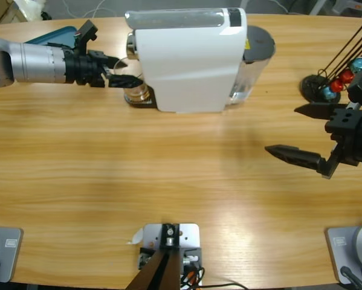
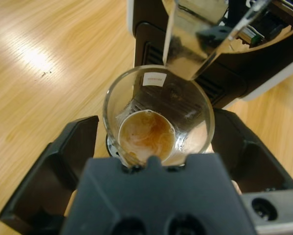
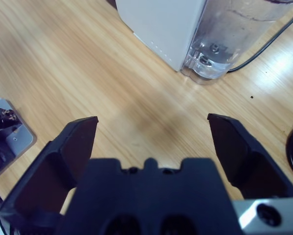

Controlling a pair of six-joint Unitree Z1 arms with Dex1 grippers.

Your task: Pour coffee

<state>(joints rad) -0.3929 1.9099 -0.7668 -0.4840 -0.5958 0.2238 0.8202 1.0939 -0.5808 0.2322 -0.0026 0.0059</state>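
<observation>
Under the machine point(image 1: 190, 57) spout, my left gripper point(image 2: 151, 142) straddled the glass point(image 2: 158, 115) of coffee point(image 2: 146, 135) without clamping, lifting and pouring undone, while my right gripper point(image 3: 151, 139) hung open.

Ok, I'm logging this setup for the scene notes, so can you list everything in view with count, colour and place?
Coffee machine: one, white, far side of the table, middle.
Water tank: one, clear, on the machine's right end in the high view.
Glass tumbler: one, clear, under the machine's spout.
Coffee: shallow amber-brown layer in the tumbler.
Capsules: several, red and blue, on a black wire stand at the right edge.
Table: one, wooden.
Left hand: black, jaws on either side of the tumbler.
Right hand: black, jaws open above bare table.
</observation>
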